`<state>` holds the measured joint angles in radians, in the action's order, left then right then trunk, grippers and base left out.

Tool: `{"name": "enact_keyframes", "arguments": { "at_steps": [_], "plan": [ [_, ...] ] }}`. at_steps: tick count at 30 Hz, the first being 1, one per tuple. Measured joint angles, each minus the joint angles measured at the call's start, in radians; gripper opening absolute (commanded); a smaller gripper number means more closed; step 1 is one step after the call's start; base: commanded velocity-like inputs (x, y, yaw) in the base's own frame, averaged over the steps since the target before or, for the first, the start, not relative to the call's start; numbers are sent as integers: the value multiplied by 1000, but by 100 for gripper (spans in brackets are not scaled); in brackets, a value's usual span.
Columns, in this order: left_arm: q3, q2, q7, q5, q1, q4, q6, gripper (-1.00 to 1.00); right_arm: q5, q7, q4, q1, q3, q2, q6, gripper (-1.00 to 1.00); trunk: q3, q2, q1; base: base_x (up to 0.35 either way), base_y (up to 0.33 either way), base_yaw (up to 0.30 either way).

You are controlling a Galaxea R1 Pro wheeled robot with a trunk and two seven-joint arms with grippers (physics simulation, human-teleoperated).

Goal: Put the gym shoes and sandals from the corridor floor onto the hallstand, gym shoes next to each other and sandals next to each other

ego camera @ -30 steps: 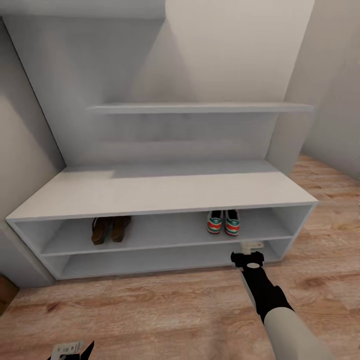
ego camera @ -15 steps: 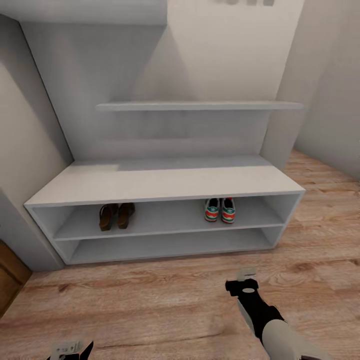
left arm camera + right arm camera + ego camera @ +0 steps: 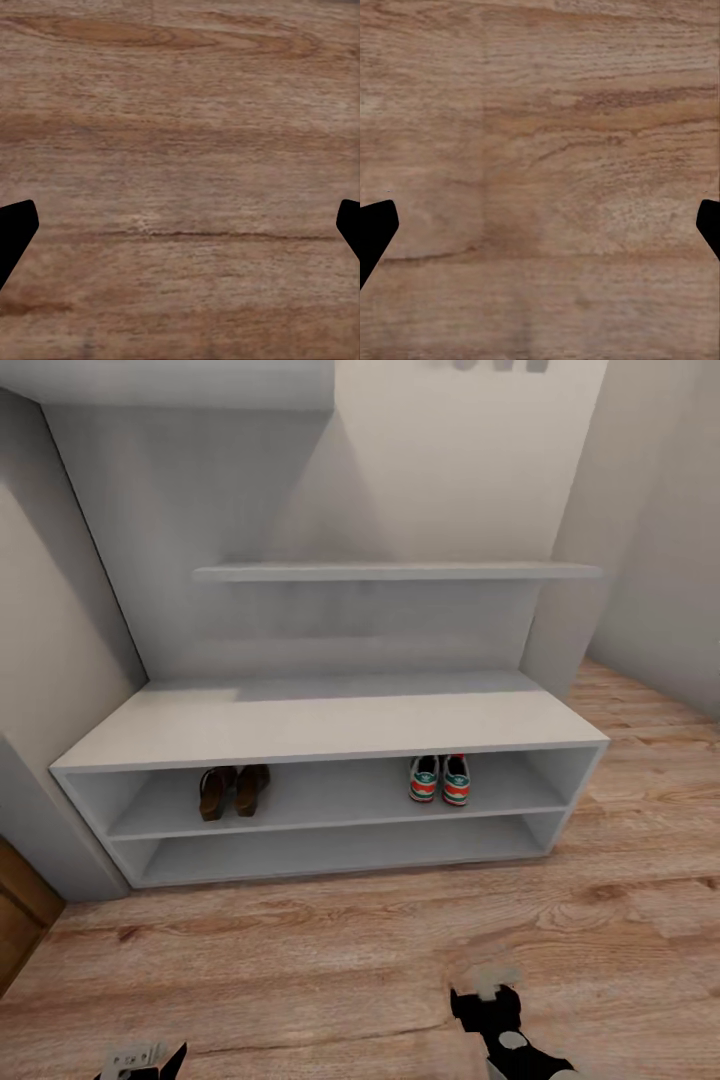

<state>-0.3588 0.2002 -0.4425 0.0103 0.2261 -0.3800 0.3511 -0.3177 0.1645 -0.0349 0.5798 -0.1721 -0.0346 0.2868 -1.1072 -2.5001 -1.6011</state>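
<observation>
Gym shoes cream, green stripes, red heels, paired beside brown sandals on hallstand shelf; both end effectors released.

Shoes racked on upper shelf of hallstand.
Gym shoes paired at right, heels outward; brown sandals paired at left; wood corridor floor below.

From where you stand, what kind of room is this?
Probably a home corridor or entryway: a low grey shoe rack holding sneakers and brown sandals, a floating wall shelf, and wood-plank floor.
</observation>
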Motion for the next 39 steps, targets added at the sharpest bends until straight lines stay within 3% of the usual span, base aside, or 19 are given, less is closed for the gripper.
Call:
{"name": "enact_keyframes", "arguments": {
  "at_steps": [5, 14, 39],
  "plan": [
    [0, 3, 0, 1, 0, 8, 0, 100, 0, 0, 5, -64, 1, 21, 90, 100, 0, 0, 0, 0, 0, 0],
    [0, 2, 0, 1, 0, 12, 1, 100, -1, -1, 6, -128, 1, 28, 129, 100, 0, 0, 0, 0, 0, 0],
    [0, -3, 0, 0, 0, 35, 3, 100, -4, -2, 8, -168, 1, 23, 130, 100, 0, 0, 0, 0, 0, 0]
  ]
}}
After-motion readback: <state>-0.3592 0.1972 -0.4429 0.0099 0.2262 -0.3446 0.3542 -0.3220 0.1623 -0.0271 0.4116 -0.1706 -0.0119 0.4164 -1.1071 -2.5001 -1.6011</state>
